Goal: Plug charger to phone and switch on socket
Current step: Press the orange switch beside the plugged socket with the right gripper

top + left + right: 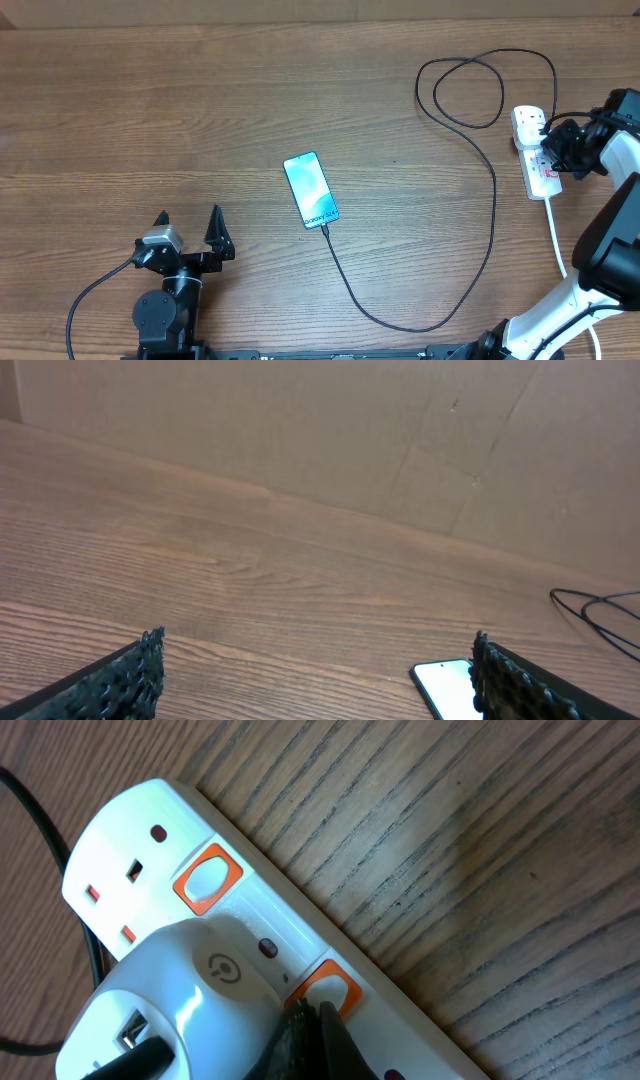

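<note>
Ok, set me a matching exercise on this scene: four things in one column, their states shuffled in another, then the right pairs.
1. phone
2. left gripper
3. right gripper
4. charger

A. shut, tip at an orange-framed switch on the socket
B. lies flat, screen lit
C. open, holding nothing
D. black, curls in loops

Pairs: 1-B, 2-C, 3-A, 4-D

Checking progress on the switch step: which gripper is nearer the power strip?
Right. The right gripper is at the power strip, jaws shut, tip at an orange switch. The left gripper is far off, on the other side of the phone, jaws open.
</note>
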You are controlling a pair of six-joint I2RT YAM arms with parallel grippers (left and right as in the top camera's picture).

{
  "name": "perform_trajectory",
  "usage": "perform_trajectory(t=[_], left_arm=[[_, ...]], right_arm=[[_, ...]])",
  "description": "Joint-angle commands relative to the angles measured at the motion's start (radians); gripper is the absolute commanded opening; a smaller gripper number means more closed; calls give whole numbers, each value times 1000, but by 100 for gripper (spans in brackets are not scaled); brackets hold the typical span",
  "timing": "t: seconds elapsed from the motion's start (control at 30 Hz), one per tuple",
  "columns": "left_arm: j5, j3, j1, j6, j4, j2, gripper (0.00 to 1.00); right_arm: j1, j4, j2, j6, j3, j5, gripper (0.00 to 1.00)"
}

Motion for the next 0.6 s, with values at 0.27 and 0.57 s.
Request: perform_trajectory(t=[0.27,0.57], left_arm=[[-6,-3,6,12,-2,-6,100],[-6,-3,6,12,-2,-6,100]], right_arm=[[92,-100,62,-98,14,-104,4],[40,-190,49,-34,91,-14,4]])
